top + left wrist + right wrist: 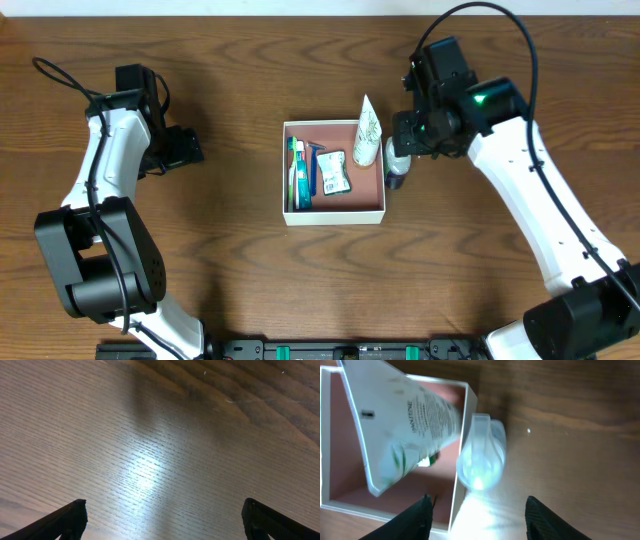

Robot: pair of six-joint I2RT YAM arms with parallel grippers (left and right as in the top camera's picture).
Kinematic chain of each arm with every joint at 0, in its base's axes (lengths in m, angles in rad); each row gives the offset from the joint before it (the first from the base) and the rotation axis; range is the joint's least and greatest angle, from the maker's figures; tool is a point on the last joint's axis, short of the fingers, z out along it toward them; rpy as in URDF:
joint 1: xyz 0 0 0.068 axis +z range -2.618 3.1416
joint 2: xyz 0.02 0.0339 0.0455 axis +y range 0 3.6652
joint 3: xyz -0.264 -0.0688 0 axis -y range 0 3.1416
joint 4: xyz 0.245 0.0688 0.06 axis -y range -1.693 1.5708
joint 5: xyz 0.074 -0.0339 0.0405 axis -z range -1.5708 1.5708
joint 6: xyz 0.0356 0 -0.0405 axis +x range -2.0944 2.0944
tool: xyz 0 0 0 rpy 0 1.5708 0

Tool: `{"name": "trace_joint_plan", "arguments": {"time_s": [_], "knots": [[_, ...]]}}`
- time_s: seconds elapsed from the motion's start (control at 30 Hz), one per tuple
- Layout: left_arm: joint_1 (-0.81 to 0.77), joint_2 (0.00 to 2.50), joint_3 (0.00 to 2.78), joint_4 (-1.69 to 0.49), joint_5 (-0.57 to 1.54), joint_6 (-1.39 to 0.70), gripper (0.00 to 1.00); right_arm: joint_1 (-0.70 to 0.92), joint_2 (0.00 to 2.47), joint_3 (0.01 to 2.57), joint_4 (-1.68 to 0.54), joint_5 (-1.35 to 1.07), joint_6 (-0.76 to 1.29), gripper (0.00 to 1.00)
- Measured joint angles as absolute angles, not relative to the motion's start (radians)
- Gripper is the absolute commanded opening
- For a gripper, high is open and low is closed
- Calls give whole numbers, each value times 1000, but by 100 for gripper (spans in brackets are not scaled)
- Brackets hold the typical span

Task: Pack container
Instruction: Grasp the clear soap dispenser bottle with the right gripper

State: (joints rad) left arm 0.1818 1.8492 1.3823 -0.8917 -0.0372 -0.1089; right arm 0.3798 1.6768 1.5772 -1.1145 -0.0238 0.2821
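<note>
— Where the container (pixel 334 214) sits mid-desk, what fills it?
— One toothbrush (pixel 296 172), one razor (pixel 312 170), one sachet (pixel 334 172); a tube (pixel 367 130) leans over its far-right corner (cap inside).
— Grippers?
— Left gripper (pixel 188 147) and right gripper (pixel 477 510) both spread wide, empty.

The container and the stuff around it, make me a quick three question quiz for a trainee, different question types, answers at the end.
1. True or false: the white tube lies flat on the floor of the container.
2. Multiple choice: where is the clear bottle? A) inside the container B) on the table just outside the container's right wall C) beside the left gripper
3. Fill in: the right gripper is open and holds ____.

Key: 1. False, it leans over the top right corner. 2. B. 3. Nothing.
</note>
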Motion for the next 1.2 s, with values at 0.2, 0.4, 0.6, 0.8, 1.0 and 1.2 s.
{"name": "trace_joint_plan", "arguments": {"time_s": [0.2,0.4,0.6,0.8,1.0,1.2], "knots": [[182,1849,1382,-892,-37,-109,98,380,1681,1444,-989,-27,275,63],[182,1849,1382,-892,-37,-109,98,380,1687,1373,-846,-27,259,59],[182,1849,1382,-892,-37,-109,98,380,1687,1332,-804,-9,258,57],[182,1849,1382,-892,-37,-109,98,380,1687,1318,-772,28,258,57],[182,1849,1382,-892,-37,-109,98,381,1687,1318,-758,38,258,59],[182,1849,1382,-892,-37,-109,98,389,1687,1318,-773,32,258,59]]}}
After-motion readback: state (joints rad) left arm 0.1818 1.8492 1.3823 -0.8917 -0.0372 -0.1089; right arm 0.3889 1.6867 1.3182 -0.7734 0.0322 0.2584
